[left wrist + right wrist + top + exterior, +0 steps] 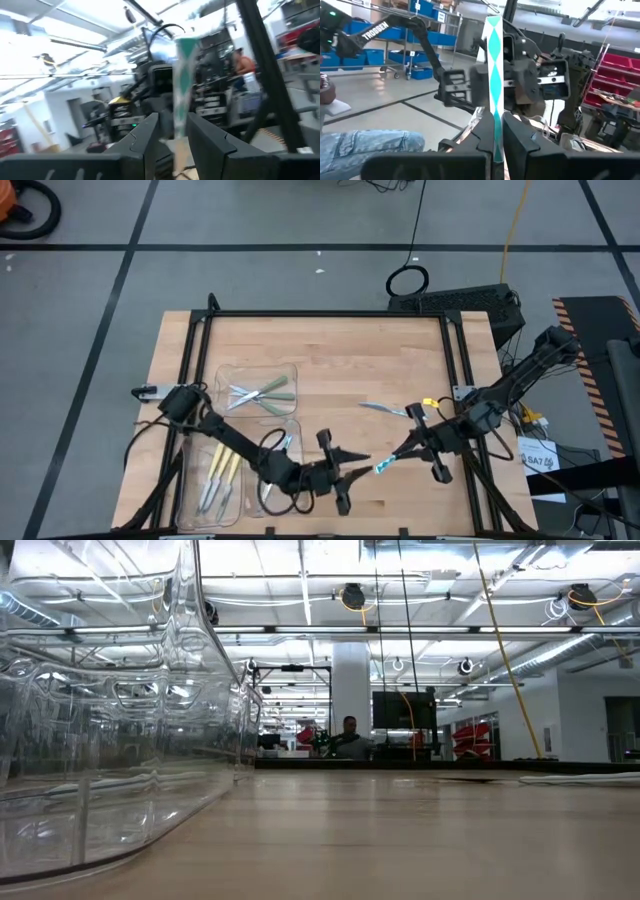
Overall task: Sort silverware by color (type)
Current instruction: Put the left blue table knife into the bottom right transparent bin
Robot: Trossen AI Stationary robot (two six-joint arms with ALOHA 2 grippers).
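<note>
Wooden table (pixel 340 360) under both arms, trays at its left. Right gripper (pixel 392 458) pinched the blue-handled utensil (pixel 385 466) in mid-air, fingers pressed onto it; left gripper (pixel 362 470) neared it, fingers part-spread just short of the handle — no contact yet. Risk: it drops if right lets go before left clamps.

Grey floor (pixel 300 220) crossed by dark tape lines surrounds the wooden table (pixel 330 350); beyond, a white pillar (pixel 351 680), bright ceiling lights (long strips), blue bins (pixel 427 10).
</note>
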